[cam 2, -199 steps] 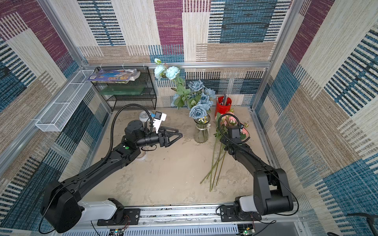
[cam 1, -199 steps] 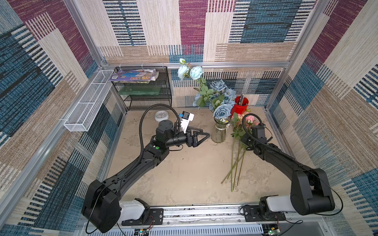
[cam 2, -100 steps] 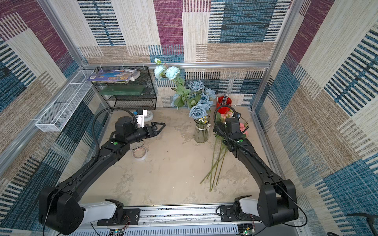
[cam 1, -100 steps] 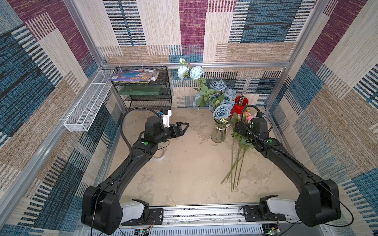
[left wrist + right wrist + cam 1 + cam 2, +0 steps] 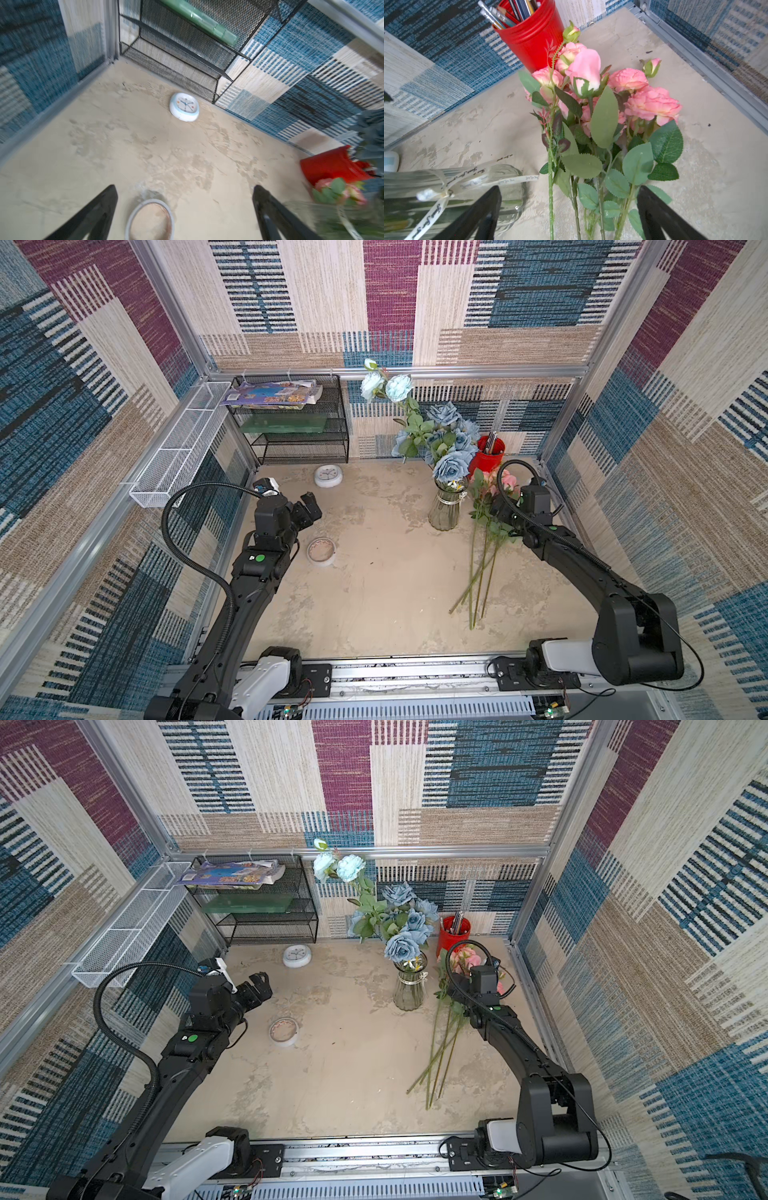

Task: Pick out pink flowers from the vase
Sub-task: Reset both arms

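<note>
The pink flowers [image 5: 505, 483] lie flat on the table to the right of the vase [image 5: 445, 510], heads by the red cup and long green stems [image 5: 478, 572] running toward the front. The clear ribbed vase holds blue roses [image 5: 451, 439] and a few small white flowers. My right gripper [image 5: 569, 188] is open just above the pink flowers [image 5: 591, 70]. Their stems pass between its fingers untouched, and the vase [image 5: 446, 187] is beside one finger. My left gripper [image 5: 185, 187] is open and empty at the table's left, far from the vase, over a tape roll [image 5: 149, 220].
A red cup [image 5: 486, 452] of pencils stands behind the flower heads by the back wall. A small white clock [image 5: 328, 476] lies in front of the black mesh shelf [image 5: 291, 423]. The tape roll [image 5: 321, 551] is left of centre. A white wire basket [image 5: 178, 448] hangs on the left wall.
My right gripper has opened and let go of the pink flowers, which now rest on the table. My left arm has pulled back from the vase to the left and opened wider.
</note>
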Motion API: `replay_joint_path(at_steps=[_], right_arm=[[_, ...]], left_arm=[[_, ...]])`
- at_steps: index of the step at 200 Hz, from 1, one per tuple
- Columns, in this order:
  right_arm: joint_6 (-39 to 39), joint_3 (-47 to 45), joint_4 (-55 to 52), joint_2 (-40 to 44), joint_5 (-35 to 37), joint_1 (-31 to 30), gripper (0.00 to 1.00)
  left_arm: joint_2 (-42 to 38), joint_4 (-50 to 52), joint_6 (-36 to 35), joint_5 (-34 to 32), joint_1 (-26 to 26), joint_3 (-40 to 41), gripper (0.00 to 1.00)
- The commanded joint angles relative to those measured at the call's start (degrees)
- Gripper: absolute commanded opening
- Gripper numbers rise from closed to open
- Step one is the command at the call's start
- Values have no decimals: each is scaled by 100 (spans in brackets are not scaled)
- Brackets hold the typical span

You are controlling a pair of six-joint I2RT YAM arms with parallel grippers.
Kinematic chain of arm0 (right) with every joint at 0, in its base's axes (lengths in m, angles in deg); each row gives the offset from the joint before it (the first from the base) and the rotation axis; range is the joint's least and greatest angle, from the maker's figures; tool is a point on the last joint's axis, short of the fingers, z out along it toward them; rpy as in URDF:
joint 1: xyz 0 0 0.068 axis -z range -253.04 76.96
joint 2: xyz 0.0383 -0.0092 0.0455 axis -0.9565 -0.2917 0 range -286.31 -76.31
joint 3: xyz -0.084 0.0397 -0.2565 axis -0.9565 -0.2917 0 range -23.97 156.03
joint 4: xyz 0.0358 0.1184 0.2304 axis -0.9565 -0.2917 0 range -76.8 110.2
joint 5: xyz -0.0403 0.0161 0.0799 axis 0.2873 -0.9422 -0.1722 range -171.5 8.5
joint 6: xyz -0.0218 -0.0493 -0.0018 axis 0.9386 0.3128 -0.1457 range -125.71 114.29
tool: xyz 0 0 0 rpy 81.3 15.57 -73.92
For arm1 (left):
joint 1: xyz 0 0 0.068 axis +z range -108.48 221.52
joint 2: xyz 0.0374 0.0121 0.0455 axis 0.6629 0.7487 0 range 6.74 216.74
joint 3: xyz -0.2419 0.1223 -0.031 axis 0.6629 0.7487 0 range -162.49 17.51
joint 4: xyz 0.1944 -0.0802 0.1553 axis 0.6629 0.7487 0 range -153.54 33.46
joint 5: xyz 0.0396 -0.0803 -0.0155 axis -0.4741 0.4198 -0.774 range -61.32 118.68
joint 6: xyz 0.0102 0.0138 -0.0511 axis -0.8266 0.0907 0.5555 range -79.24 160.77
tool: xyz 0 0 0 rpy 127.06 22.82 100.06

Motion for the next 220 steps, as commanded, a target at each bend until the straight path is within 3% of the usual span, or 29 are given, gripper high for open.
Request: replay_joint_path(at_steps=[1,14,31,62,82,131,175,186,220], right_arm=[[542,-686,1456,578,590,-84,96],[877,-1343,2363,1115,827,-172,96],[1502,-1820,2874,1468,985,-182,96],[1886,-1938,3114,1211,2068,-261,96],[2011,-2094,3555,933,2155,-271,96],[2074,-2332,4709,222,1658,-81,96],[1541,-2826,5682,-226,1130,451,96],[1620,-3115,6242,-326,968,472,96],[1879,-3118,6423,-548,379,467,96]], left_arm=[[194,73,-1512,-755,129,102,99],[262,-419,-2141,-659,195,501,99],[377,-1100,-2326,-431,284,1053,99],[892,-1643,-2644,-275,351,1334,99],[1134,-1908,-2592,-129,362,1404,99],[1752,-4004,-2528,89,380,2319,99],[2277,-5072,-2664,627,450,2699,99],[2339,-5365,-2667,737,476,2852,99],[2707,-5666,-2702,806,495,2851,99]])
